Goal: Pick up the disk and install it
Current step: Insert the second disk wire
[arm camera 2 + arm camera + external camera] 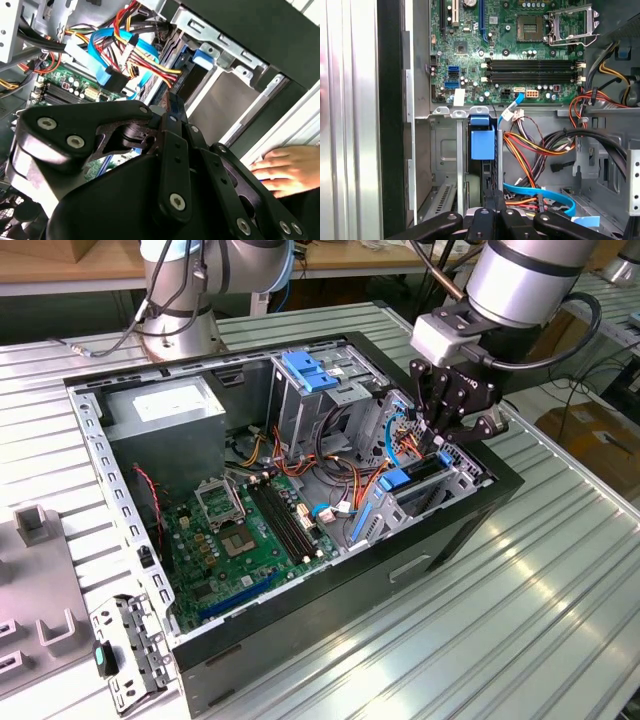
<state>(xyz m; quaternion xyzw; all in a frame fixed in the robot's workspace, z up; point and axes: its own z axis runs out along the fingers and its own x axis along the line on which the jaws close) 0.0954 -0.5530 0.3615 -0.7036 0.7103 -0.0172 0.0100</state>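
Note:
The disk (397, 481) stands on edge inside the metal drive bay (455, 480) at the corner of the open computer case on the exterior view's right. Its blue rail tab (482, 141) shows in both wrist views, with the dark slot below it. My gripper (441, 444) hangs directly over that bay. The black fingers (493, 196) are pressed together at the disk's upper edge, and I see nothing between them. In the second wrist view the gripper (172, 101) points toward the blue tab (202, 58).
Red, yellow and blue cables (345, 485) crowd the space beside the bay. The green motherboard (240, 540) and the grey power supply (165, 410) lie further in. A blue latch (308, 372) tops the tall cage. A person's hand (290, 167) rests outside the case wall.

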